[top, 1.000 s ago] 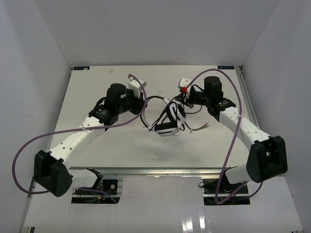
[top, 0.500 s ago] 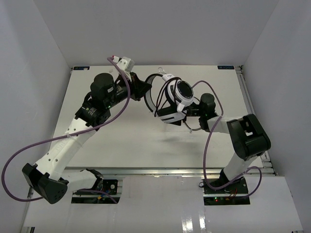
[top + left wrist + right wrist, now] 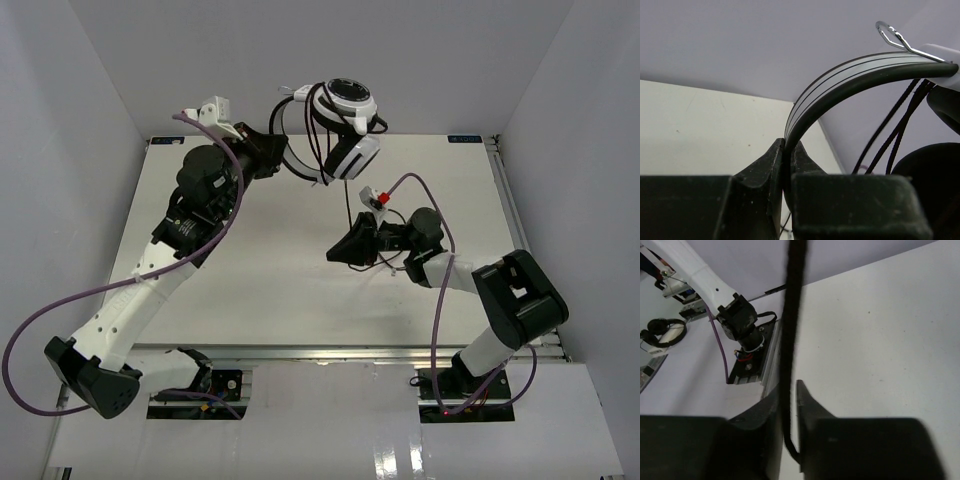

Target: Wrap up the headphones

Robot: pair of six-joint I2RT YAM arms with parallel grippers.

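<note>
White headband (image 3: 840, 82) pinched by left fingers (image 3: 764, 167) | black cord (image 3: 792, 315) between right fingers (image 3: 767, 409), grip unclear

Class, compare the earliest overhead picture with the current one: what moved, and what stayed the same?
The left claw carried the headphones up and toward the far wall. The right claw drew back toward its base, the cord now between its fingers. Unchanged: the left claw's pinch on the headband.

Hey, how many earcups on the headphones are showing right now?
2. The upper earcup shows its round black face to the overhead camera; the lower earcup sits right beneath it in that view, white side showing. Neither is hidden.
</note>
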